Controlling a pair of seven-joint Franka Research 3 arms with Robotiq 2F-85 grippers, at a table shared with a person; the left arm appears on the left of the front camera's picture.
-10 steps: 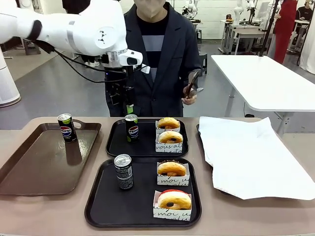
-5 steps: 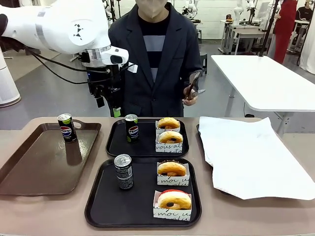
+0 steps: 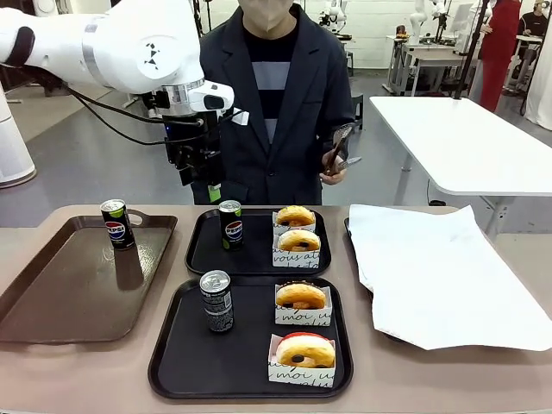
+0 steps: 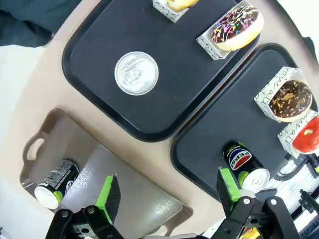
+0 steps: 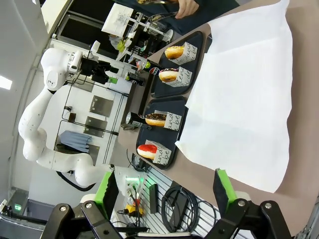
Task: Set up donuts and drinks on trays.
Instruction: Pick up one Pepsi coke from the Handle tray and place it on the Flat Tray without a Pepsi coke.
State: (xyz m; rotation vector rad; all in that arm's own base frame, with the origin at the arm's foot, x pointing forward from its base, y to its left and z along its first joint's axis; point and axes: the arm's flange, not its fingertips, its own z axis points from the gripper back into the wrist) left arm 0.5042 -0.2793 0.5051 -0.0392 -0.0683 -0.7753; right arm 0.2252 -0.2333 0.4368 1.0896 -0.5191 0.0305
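Left gripper [image 3: 200, 177] hangs empty with jaws wide, above the far black tray [image 3: 207, 250]. Right gripper [image 5: 164, 199] is also spread, nothing between the pads, parked off to the side. Both trays [image 3: 172, 362] carry two sleeved donuts [image 3: 301, 296] and one can [image 3: 216, 300] each, so the set looks done. One spare Pepsi [image 3: 116, 223] sits on the brown tray [image 3: 52, 285], probably surplus, hard to say.

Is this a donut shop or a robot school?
Probably a robot lab, not a shop. A white robot arm reaches over the tan table, more robot arms on benches stand in the big grey-floored hall behind, and cables hang nearby.
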